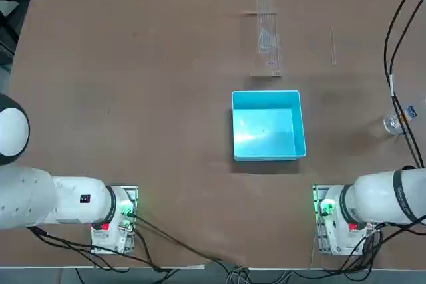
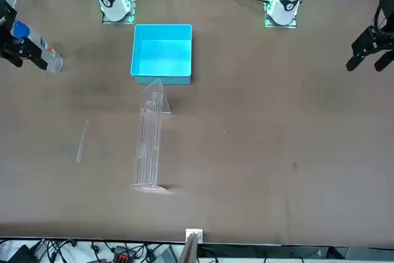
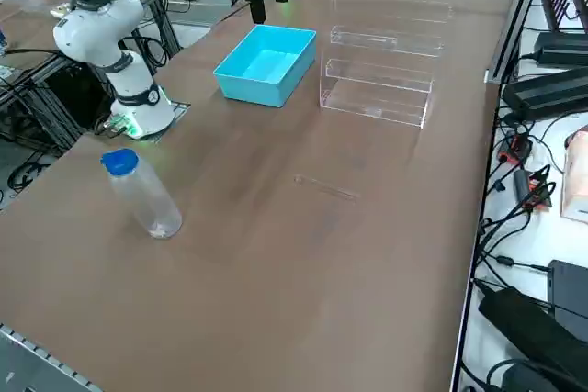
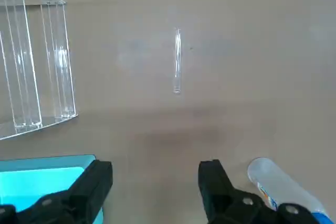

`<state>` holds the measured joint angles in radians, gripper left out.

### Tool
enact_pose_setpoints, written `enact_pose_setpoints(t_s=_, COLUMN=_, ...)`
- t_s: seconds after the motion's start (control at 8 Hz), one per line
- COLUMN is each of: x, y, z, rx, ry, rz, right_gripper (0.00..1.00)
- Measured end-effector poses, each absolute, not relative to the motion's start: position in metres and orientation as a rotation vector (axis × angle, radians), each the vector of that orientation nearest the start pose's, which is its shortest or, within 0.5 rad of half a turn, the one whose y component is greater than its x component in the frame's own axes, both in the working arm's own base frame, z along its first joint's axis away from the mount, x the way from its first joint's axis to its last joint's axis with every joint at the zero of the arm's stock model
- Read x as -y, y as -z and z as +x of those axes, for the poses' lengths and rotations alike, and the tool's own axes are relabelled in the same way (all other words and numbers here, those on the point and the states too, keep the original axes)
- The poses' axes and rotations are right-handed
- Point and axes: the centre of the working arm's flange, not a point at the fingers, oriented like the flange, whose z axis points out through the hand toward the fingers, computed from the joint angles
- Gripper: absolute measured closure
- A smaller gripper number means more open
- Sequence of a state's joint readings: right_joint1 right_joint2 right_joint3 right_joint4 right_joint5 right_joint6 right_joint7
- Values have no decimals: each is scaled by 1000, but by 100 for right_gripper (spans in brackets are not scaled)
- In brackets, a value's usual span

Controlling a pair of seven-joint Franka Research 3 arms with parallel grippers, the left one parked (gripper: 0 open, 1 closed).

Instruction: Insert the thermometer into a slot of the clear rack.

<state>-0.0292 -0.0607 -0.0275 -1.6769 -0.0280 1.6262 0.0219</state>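
On the near side, the blue box sits around the middle of the table, with the bottle well to its right. The right gripper hangs above the right side of the table, its fingers spread with nothing between them. Farther out, the thermometer lies flat on the table, pointing roughly near to far, to the right of the clear rack and apart from it. The rack stretches away beyond the box, toward the far edge.
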Motion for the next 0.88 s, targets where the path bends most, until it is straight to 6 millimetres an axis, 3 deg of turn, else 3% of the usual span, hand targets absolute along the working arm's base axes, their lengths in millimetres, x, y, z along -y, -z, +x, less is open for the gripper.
enact_pose_setpoints(t_s=0.25, x=36, y=-608, z=543, rx=-128, ry=25, rz=-3166, right_gripper=0)
enact_pose_setpoints(t_s=0.38, x=39, y=-597, z=552, rx=-136, ry=43, rz=-3167, right_gripper=0)
enact_pose_setpoints(t_s=0.62, x=49, y=-547, z=580, rx=-157, ry=73, rz=-3167, right_gripper=0)
enact_pose_setpoints(t_s=0.88, x=67, y=-474, z=610, rx=-194, ry=48, rz=-3168, right_gripper=0)
